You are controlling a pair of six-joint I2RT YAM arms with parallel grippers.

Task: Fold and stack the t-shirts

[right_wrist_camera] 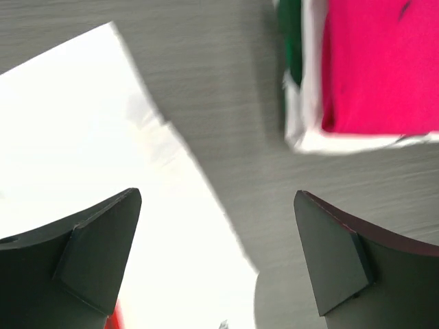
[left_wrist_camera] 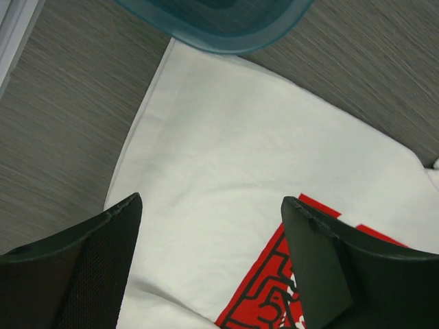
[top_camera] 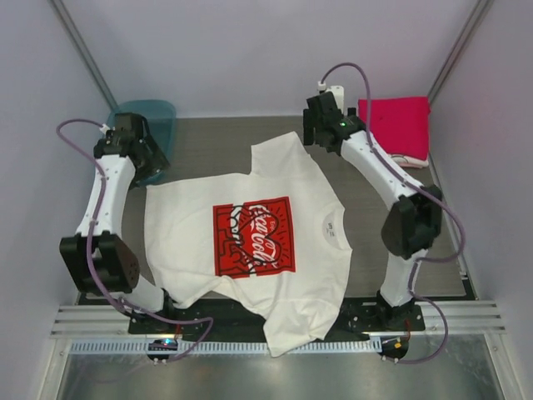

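A cream-white t-shirt (top_camera: 250,242) with a red-and-black chest print lies spread flat, print up, across the middle of the table; its near part drapes over the front edge. My left gripper (top_camera: 141,154) hovers open over the shirt's far left corner (left_wrist_camera: 226,137), nothing between its fingers (left_wrist_camera: 103,260). My right gripper (top_camera: 321,125) hangs open above the far sleeve's edge (right_wrist_camera: 82,137), also holding nothing. At the back right a bright pinkish-red t-shirt (top_camera: 396,123) lies folded on top of a pale folded one (right_wrist_camera: 343,142).
A translucent teal plastic tub (top_camera: 154,125) stands at the back left, its rim (left_wrist_camera: 219,34) just beyond the shirt's corner. Grey walls close in the table on three sides. Bare grey tabletop (right_wrist_camera: 274,137) lies between the sleeve and the folded stack.
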